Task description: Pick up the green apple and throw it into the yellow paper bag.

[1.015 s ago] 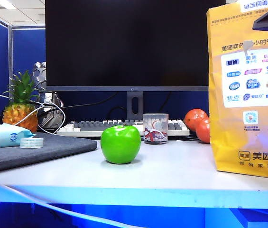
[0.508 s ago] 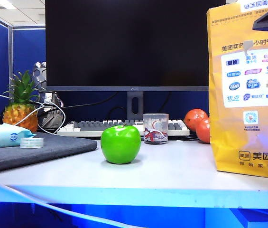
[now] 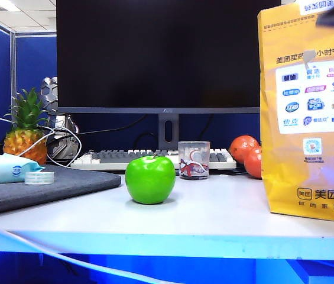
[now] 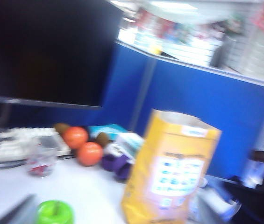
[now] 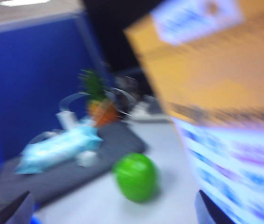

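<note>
Green apple (image 5: pixel 136 177) beside yellow paper bag (image 5: pixel 225 116)

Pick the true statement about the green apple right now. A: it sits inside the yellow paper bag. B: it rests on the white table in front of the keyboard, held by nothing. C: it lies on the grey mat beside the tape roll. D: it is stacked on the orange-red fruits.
B: the green apple stands alone on the white table, in front of the keyboard and well left of the yellow paper bag, with no fingers on it.
</note>
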You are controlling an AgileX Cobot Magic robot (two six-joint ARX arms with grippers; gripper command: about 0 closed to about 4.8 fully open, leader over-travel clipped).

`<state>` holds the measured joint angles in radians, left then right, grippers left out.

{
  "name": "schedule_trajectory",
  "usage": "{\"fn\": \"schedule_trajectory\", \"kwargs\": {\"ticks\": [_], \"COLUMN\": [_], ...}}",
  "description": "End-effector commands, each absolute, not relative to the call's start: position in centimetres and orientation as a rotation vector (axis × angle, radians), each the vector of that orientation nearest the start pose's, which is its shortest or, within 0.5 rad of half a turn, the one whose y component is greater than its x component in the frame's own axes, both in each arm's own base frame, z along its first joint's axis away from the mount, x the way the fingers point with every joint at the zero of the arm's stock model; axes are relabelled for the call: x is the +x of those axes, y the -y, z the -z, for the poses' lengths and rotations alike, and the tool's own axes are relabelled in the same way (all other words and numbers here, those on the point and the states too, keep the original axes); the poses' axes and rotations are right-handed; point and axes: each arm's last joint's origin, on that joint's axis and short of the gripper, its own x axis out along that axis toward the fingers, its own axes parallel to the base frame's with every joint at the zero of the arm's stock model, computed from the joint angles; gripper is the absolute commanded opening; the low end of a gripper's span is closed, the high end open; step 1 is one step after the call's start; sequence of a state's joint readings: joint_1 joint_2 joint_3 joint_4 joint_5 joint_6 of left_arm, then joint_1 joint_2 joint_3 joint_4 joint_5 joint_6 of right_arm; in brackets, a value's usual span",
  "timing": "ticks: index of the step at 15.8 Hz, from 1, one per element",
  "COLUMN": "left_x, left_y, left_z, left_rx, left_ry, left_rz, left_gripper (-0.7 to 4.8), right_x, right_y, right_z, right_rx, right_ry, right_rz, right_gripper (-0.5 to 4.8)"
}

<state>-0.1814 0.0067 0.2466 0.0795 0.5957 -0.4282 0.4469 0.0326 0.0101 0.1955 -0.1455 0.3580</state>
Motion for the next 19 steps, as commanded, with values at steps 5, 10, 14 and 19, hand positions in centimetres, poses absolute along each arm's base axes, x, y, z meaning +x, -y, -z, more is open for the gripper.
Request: {"fn": "schedule_trajectory", "kwargs": {"ticks": [5, 10, 14, 19], "left_x": [10.5, 18.5, 24.4, 27.5], "left_y": [3.6, 4.8, 6.8, 13.0], "left_z": [-29.9, -31.5, -29.3, -25.0], "left_rx": [-0.181, 0.010, 0.048, 0.292], "left_ry": [0.033, -0.253, -0.459, -0.566], "left_rz": [0.790, 0.701, 0.789, 0.886], "left_gripper": [4.79, 4.79, 4.79, 4.79], "right_x": [8.0, 10.5, 13.2, 15.3], "right_y": [-4.3, -5.4, -7.0, -8.4], "right_z": [-22.8, -24.5, -25.8, -26.2], "right_rx": [0.209, 0.133, 0.107, 0.104], "right_ry": [0.152, -0.065, -0.226, -0.321], "right_rz": [-0.590, -0.535, -0.630, -0.748], "right_gripper": [4.79, 4.79, 4.79, 4.79]}}
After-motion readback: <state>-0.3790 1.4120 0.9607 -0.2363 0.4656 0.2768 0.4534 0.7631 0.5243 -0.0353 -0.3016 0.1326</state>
